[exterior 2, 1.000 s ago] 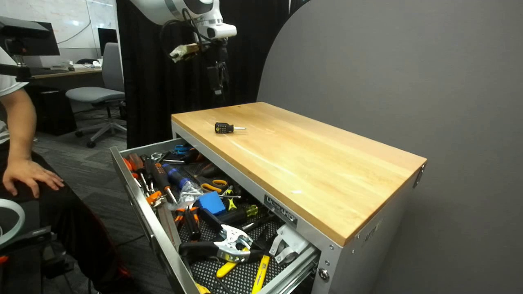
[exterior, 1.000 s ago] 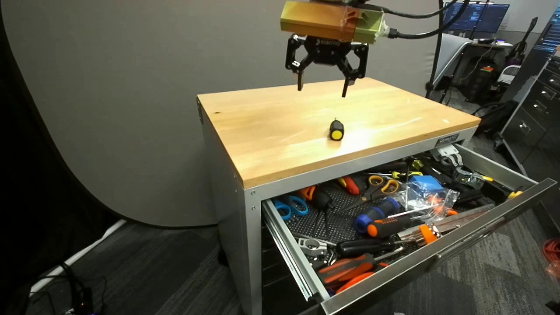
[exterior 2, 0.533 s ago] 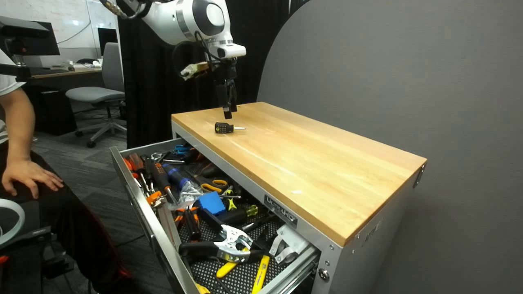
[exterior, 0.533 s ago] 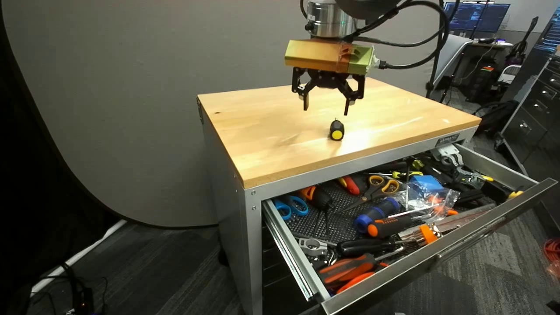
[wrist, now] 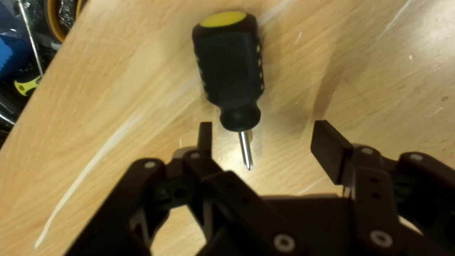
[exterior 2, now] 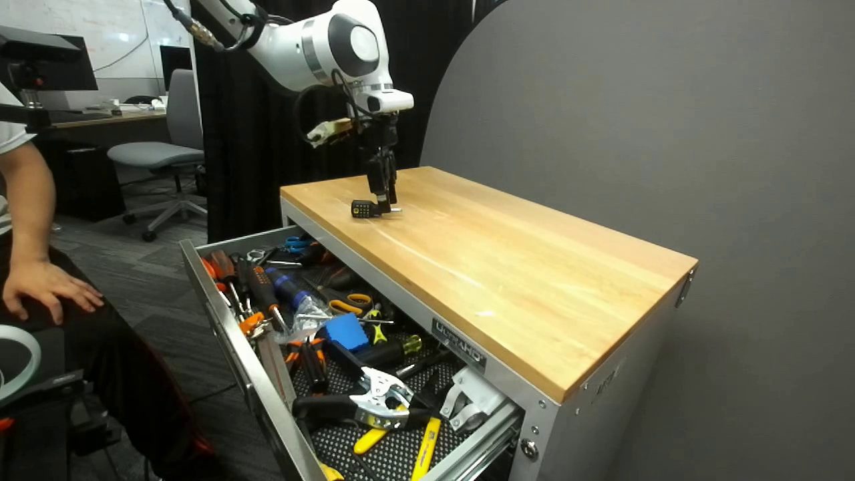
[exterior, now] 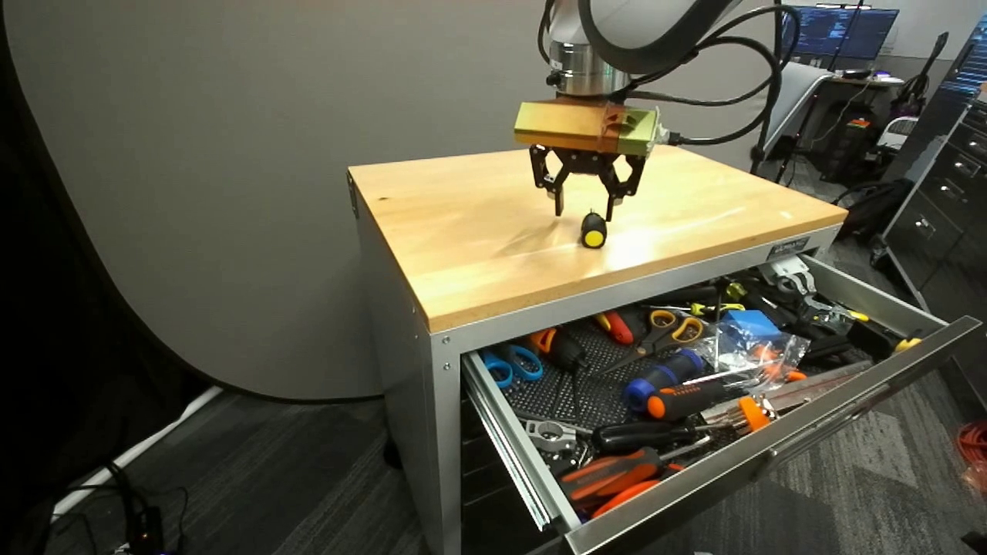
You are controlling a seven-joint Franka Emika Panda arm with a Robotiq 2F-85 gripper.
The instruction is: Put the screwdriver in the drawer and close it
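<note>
The screwdriver, short and black with a yellow butt end, lies on the wooden cabinet top in both exterior views (exterior: 594, 230) (exterior 2: 363, 209). In the wrist view the screwdriver (wrist: 231, 67) shows whole, its metal tip pointing between my fingers. My gripper (exterior: 584, 216) is open and low over the tabletop, fingers pointing down. In an exterior view the gripper (exterior 2: 387, 207) is at the screwdriver's shaft end. In the wrist view the gripper's fingers (wrist: 263, 135) stand apart on either side of the shaft, with nothing held. The grey drawer (exterior: 694, 479) is pulled out; its front also shows in an exterior view (exterior 2: 227, 327).
The drawer holds many tools: blue-handled scissors (exterior: 524, 362), a blue block (exterior 2: 346, 332), a black spring clamp (exterior 2: 327, 407) and orange-handled tools. The wooden top (exterior 2: 501, 267) ends just above the drawer. A person (exterior 2: 40, 267) sits beside the drawer.
My gripper has come down from well above the tabletop to just over the screwdriver's shaft end, its fingers a little closer together. The screwdriver and drawer have not moved.
</note>
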